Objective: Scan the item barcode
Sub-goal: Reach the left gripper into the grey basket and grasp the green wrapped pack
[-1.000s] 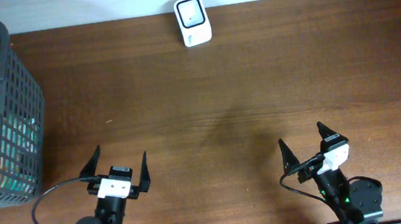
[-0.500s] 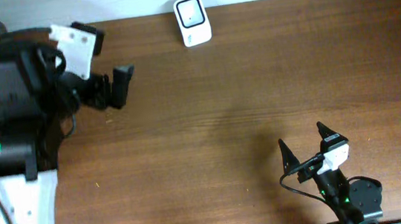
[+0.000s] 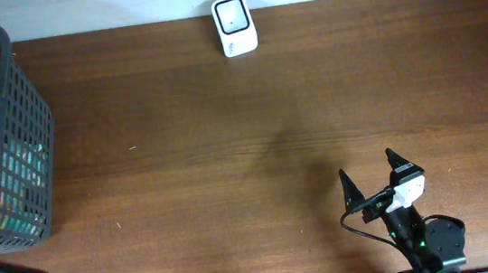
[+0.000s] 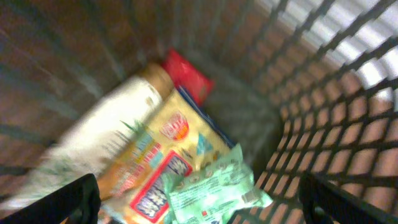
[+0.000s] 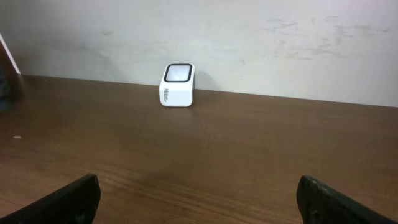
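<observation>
Left wrist view is looking straight down into the dark grey plastic mesh basket [image 4: 336,124]. It's pretty motion-blurred, so take the details loosely. The left jaws are standing wide apart and holding nothing, with just their dark tips poking in at the bottom corners.

Right below the gap between them, a crinkly green-and-white packet [image 4: 214,186] is sitting on top of a flat yellow packet [image 4: 165,146]. A pale bottle [image 4: 106,134] is lying along the left side and a red packet [image 4: 186,74] is peeking out beyond. I'm guessing the green one is the item to grab, since it's on top and closest. Its long side seems to be running across the gap rather than along it, though the blur is making that hard to call.

Overhead, the basket is sitting at the far left edge of the brown wooden counter [image 3: 228,156]. The small white box scanner [image 3: 234,13] is standing at the back edge, well apart from it. The right jaws are also hanging open and empty near the front right, facing the scanner. So the left arm is the nearer one for the pick, and the item is going to have to travel right and back to reach the scanner window.
</observation>
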You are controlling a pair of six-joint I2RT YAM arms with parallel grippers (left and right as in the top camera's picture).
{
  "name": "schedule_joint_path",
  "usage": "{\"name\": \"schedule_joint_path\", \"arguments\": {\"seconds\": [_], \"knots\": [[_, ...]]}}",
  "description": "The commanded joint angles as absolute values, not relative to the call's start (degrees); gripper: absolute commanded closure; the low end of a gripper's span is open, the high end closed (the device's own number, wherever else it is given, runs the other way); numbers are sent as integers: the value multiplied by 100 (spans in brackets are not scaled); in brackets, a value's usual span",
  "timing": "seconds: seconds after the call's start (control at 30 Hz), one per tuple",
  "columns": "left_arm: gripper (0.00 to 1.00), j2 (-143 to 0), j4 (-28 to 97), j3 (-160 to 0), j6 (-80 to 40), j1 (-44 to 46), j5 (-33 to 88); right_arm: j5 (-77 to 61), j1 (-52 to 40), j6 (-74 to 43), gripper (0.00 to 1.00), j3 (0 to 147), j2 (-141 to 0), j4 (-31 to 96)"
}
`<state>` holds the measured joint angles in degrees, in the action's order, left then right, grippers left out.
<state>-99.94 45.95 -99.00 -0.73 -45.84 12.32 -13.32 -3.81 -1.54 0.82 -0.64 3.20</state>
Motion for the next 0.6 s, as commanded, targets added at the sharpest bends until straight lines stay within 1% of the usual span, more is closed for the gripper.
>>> {"name": "schedule_joint_path", "arguments": {"seconds": [0.0,0.07,0.17,0.23,0.27,0.3,0.37,0.4,0.47,0.57], "knots": [[2,-10997,4873,-9922,884,-4582,2226,-1323,-412,-200,1,32,-36,325],[5,-11655,4939,-9922,1002,-4578,2320,-1321,-412,-200,1,32,-36,325],[5,-12097,4939,-9922,1135,-4576,2318,-1321,-412,-200,1,32,-36,325],[9,-12368,4945,-9894,1243,-4554,2314,-1321,-412,-200,1,32,-36,325],[13,-12460,4950,-9894,1256,-4528,2311,-1321,-412,-200,1,32,-36,325],[26,-12505,4950,-9894,1256,-4506,2272,-1321,-412,-200,1,32,-36,325],[80,-12510,4947,-9894,1253,-4501,2270,-1323,-412,-200,1,32,-36,325],[100,-12510,4947,-9894,1251,-4501,2272,-1323,-412,-200,1,32,-36,325],[100,-12468,4987,-10018,906,-4501,2274,-1321,-412,-200,1,32,-36,325],[100,-12005,5234,-10805,484,-4501,2276,-1321,-412,-200,1,32,-36,325]]}}
